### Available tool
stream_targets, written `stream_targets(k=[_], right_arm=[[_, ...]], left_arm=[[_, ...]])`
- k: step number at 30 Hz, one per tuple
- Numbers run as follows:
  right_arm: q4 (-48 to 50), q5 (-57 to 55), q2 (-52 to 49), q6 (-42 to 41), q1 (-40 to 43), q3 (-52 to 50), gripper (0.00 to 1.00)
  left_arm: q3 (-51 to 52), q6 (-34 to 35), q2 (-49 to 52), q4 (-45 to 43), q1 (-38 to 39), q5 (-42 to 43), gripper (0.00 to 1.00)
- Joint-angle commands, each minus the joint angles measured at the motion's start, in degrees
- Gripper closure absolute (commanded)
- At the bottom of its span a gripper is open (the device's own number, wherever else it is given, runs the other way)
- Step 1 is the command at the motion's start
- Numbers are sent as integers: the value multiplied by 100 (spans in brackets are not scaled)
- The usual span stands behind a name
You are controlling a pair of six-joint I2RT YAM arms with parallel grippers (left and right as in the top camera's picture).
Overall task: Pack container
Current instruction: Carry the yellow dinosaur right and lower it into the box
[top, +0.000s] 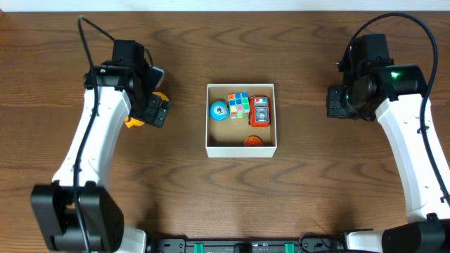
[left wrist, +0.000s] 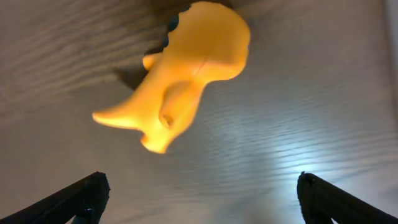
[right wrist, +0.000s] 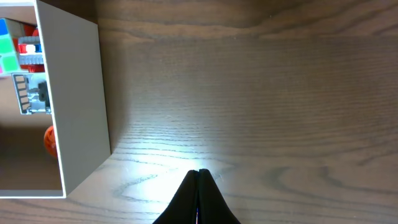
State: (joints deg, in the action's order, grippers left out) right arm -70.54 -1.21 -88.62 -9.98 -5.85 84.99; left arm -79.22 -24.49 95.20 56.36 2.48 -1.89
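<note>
While the left hand [left wrist: 202, 186] stands wide open, a yellow toy animal [left wrist: 186, 74] lies on the worktop [left wrist: 323, 93] just ahead of its fingers. The right hand [right wrist: 198, 183] is closed and holds nothing, near the white box [top: 241, 150]. This box sits in the middle of the worktop, between both arms, and contains a coloured cube [top: 238, 105], a red car [top: 261, 111], a blue round toy [top: 219, 110] and a small orange piece [top: 253, 141].

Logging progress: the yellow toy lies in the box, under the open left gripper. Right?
No. The yellow toy lies on the table, left of the box, not in it, as the overhead view shows. It is under the open left gripper.
</note>
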Motion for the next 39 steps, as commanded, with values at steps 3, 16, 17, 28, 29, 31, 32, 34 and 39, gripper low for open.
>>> stream_targets(k=[3,16,17,28,29,31,32,34,39], right_arm=[[-15,20,-22,87,15,-31,98],[-11,17,-22,87,15,-31,98],[-7,17,-22,87,15,-31,98],[-17,17,-22,83,15,-31,98],[-15,17,-22,81,15,-31,98],[-15,17,-22,83,15,-31,98],[-15,17,-22,83,15,-31,98],[-15,20,-22,83,15,-31,98],[-17,17,-22,83,15,-31,98]], left_arm=[[2,-1567,514,-442,-310,24,2],[2,-2135,1744,-1322,-595,321,2],[2,-2131,1825,-1322,-595,321,2],[2,-1897,2074,-1165,-595,317,45],[2,-1790,2061,-1139,-595,317,54],[2,-1624,2022,-1056,-595,317,69],[0,-1576,1996,-1019,-595,317,75],[0,-1412,1864,-973,-588,319,76],[-22,-1165,1147,-846,-459,317,94]])
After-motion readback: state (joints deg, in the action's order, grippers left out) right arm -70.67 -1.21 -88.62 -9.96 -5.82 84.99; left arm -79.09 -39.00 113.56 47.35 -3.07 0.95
